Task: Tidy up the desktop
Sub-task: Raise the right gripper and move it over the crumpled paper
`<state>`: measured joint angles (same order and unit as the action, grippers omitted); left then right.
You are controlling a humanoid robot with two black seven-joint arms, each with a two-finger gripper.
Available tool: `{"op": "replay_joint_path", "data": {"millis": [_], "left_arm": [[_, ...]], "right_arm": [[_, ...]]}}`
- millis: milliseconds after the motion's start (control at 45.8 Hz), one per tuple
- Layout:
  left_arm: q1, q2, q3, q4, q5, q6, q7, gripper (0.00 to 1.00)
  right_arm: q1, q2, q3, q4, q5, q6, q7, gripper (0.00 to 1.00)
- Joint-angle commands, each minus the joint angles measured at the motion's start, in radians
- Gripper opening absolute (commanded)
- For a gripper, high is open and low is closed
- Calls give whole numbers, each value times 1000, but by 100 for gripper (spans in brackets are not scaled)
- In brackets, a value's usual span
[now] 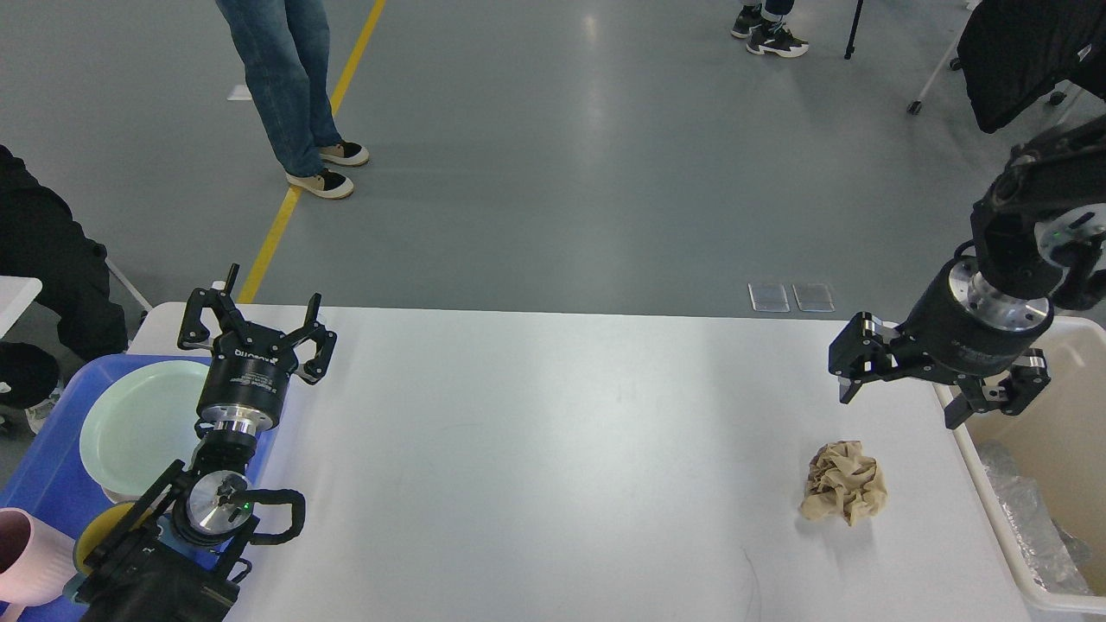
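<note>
Two grippers of mine are over a wide white table [536, 449], which fills the lower part of the view; its top is smooth and matte, its far corners are rounded, and most of it is bare.

At the far left a blue tray [43, 466] lies at the table's left end, and I cannot tell if it rests on the table or just beside it. In the tray is a pale green plate [138, 423], nearer to me a yellow thing [91, 531] mostly hidden by my arm, and at the very edge of the view a pink cup [26, 557].

My left gripper [257, 326] is above the left edge of the table, over the right rim of the tray. Its two fingers are spread wide apart and hold nothing.

Further right, a crumpled beige paper ball [844, 480] lies alone on the table, near its right end.

My right gripper [920, 393] hangs in the air above the right end of the table, just behind the paper ball and apart from it. Its fingers are wide apart and empty, pointing down.

At the far right a cream bin [976, 466] stands against the table's right edge, with crumpled clear plastic [1024, 510] inside.
</note>
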<state>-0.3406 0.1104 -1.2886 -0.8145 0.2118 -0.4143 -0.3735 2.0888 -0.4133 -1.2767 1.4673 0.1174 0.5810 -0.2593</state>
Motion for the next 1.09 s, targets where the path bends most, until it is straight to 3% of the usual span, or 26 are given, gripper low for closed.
{"op": "replay_joint_path", "data": {"millis": [0, 590, 1071], "left_arm": [[0, 0, 0, 0, 0, 0, -1, 96], [0, 0, 0, 0, 0, 0, -1, 96], [0, 0, 0, 0, 0, 0, -1, 96]], "right_arm": [[-84, -36, 16, -42, -2, -67, 2, 98], [-644, -29, 266, -469, -1, -98, 0, 98], [-874, 60, 359, -647, 2, -227, -2, 99]]}}
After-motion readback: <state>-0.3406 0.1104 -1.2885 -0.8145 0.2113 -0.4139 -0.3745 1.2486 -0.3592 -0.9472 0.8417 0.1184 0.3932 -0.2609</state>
